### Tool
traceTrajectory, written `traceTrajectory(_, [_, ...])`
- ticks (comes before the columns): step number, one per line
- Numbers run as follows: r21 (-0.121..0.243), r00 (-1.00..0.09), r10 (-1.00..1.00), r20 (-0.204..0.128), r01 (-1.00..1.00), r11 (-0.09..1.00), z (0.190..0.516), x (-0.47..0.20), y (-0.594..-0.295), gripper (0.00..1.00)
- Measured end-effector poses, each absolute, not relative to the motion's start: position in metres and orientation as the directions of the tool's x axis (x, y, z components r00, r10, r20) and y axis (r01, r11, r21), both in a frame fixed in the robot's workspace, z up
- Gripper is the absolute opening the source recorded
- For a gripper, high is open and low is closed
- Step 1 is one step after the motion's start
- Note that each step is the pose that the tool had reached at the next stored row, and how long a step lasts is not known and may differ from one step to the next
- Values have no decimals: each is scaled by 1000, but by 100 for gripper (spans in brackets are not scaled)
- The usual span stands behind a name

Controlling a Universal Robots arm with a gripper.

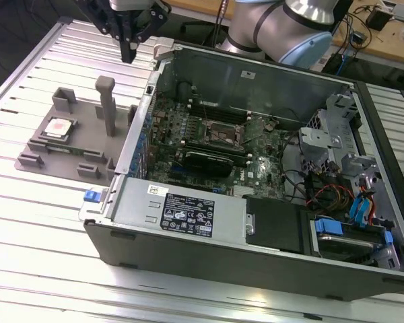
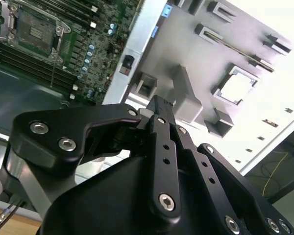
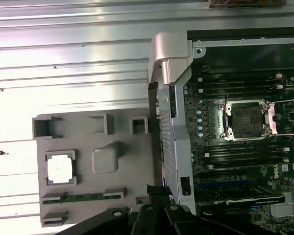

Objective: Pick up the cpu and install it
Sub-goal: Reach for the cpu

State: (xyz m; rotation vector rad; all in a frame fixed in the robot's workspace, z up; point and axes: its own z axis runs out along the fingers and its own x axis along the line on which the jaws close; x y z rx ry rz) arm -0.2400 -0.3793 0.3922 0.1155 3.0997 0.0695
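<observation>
— The black fingers [image 2: 159, 128]: spread or together?

— Pressed together, tips meeting, with nothing pinched between them. In the exterior view they hang above the ribbed aluminium worktop [image 1: 27, 202], near the far corner of the open dark grey computer case [image 1: 188, 259], touching nothing.

— And the cpu?

— The small flat square cpu [image 1: 57, 128], silver-topped with a thin pale rim, lies flat in a square recess of the grey plastic fixture tray [image 1: 87, 145] on the worktop, well apart from the fingers. A grey upright post [image 1: 106, 108] stands on the tray between the cpu and the case.

— The socket?

— The dark square metal-framed socket [image 3: 247, 120] sits on the green motherboard [image 1: 256, 145] inside the case.

— Any writing?

— A black label with white print [image 1: 188, 215] and a small white sticker [image 1: 157, 190] sit on the silver power supply box [image 1: 135, 202]; the print is too small to make out. The cpu's top carries a faint reddish mark, unreadable.
</observation>
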Motion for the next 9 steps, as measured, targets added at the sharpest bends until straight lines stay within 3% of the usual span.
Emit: traceTrajectory(9, [46, -996, 75, -40, 73, 996, 387, -264, -378, 11])
